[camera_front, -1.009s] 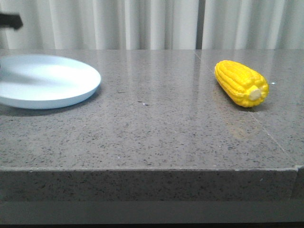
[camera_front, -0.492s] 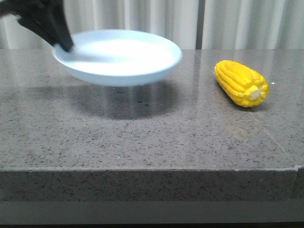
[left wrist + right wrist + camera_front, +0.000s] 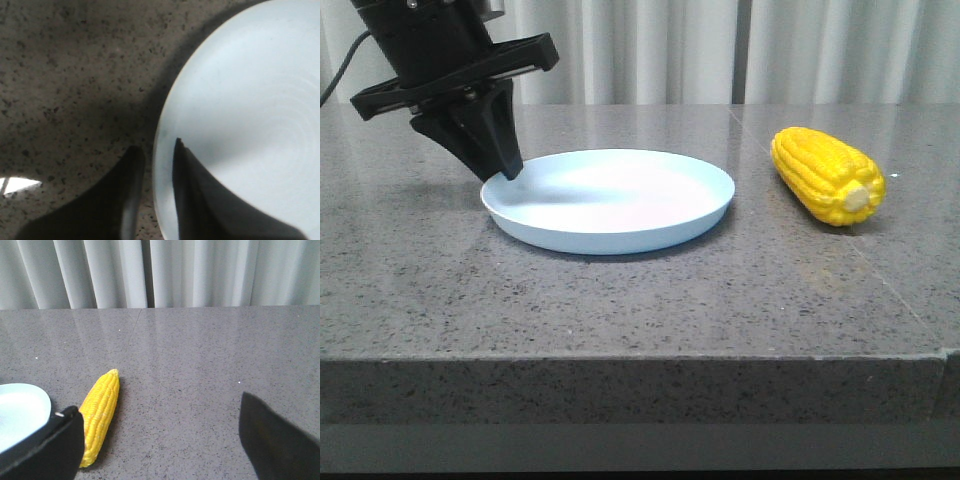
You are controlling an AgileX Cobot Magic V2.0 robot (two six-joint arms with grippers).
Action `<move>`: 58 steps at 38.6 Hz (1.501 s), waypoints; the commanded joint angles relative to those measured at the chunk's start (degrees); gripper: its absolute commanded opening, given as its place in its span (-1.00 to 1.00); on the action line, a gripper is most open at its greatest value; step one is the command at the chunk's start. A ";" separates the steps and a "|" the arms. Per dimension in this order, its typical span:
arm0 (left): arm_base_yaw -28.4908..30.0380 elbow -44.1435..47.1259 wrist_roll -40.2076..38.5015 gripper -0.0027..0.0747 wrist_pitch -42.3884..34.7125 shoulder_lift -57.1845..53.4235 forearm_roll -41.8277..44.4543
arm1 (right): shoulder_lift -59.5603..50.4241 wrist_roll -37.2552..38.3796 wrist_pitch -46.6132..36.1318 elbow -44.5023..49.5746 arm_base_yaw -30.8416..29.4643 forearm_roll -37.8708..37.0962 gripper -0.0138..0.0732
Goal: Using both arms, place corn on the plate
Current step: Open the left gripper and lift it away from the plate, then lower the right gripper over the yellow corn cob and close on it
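The pale blue-white plate (image 3: 620, 195) sits on the grey stone table near the middle. My left gripper (image 3: 505, 168) is shut on its left rim. In the left wrist view the plate (image 3: 250, 100) has one black finger (image 3: 131, 190) outside the rim and the other over the inside, with the gripper (image 3: 157, 147) pinching the rim. The yellow corn (image 3: 828, 175) lies on the table to the right of the plate, apart from it, pale stub toward me. In the right wrist view the corn (image 3: 100, 412) lies by one finger of my open, empty right gripper (image 3: 160, 440).
The speckled grey table (image 3: 620, 300) has a front edge close to the camera. A pale curtain (image 3: 650, 50) hangs behind the table. A corner of the plate (image 3: 20, 415) shows in the right wrist view beside the corn.
My left gripper has carried the plate from the far left, lifted it over the table, and brought it down near the middle. The corn has not moved.
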 commanded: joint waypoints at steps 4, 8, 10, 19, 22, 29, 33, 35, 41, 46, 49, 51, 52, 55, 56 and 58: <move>-0.34 -2.84 3.16 -0.14 -3.38 -8.61 0.39 | 0.70 -0.31 -4.26 -2.07 -0.33 0.09 0.81; -0.09 -2.84 1.28 -0.16 -3.38 -13.11 6.92 | 0.70 -0.31 -4.26 -2.07 -0.33 0.09 0.81; 0.46 -2.84 -1.35 -0.20 -2.50 -14.93 11.71 | 0.70 -0.31 -4.26 -2.07 -0.33 0.09 0.81; 3.05 -1.07 -7.89 -0.67 1.93 -21.29 26.19 | 0.70 -0.31 -4.26 -2.07 -0.33 0.09 0.81; 4.53 2.06 -7.89 -0.82 0.44 -24.35 26.32 | 0.70 -0.31 -4.26 -2.07 -0.33 0.09 0.81; 9.01 12.16 -7.89 -0.98 -4.72 -32.99 26.32 | 0.70 -0.31 -4.26 -2.07 -0.33 0.09 0.81; 11.33 18.15 -7.89 -0.98 -8.18 -38.76 26.32 | 0.70 -0.31 -4.26 -2.07 -0.33 0.09 0.81; 11.92 21.16 -7.89 -0.98 -10.16 -41.57 26.32 | 0.70 -0.31 -4.26 -2.07 -0.33 0.09 0.81; 11.95 31.71 -7.89 -0.98 -19.58 -54.13 26.32 | 0.70 -0.31 -4.26 -2.07 -0.33 0.09 0.81; 11.95 40.07 -7.89 -0.98 -27.31 -64.95 26.32 | 0.70 -0.31 -4.26 -2.07 -0.33 0.09 0.81; 11.95 43.78 -7.89 -0.98 -29.92 -70.97 26.32 | 0.70 -0.31 -4.26 -2.07 -0.33 0.09 0.81; 11.95 46.39 -7.89 -0.98 -30.82 -74.44 26.32 | 0.70 -0.31 -4.26 -2.07 -0.33 0.09 0.81; 11.95 47.30 -7.89 -0.98 -31.14 -76.34 26.32 | 0.70 -0.31 -4.26 -2.07 -0.33 0.09 0.81; 11.95 50.45 -7.78 -0.98 -32.29 -80.95 26.32 | 0.70 -0.31 -4.26 -2.07 -0.33 0.09 0.81; 11.95 51.31 -7.65 -0.98 -32.74 -82.78 26.42 | 0.70 -0.31 -4.26 -2.07 -0.33 0.09 0.81; 11.95 53.51 -7.51 -0.98 -33.39 -85.90 26.56 | 0.70 -0.31 -4.26 -2.07 -0.33 0.09 0.81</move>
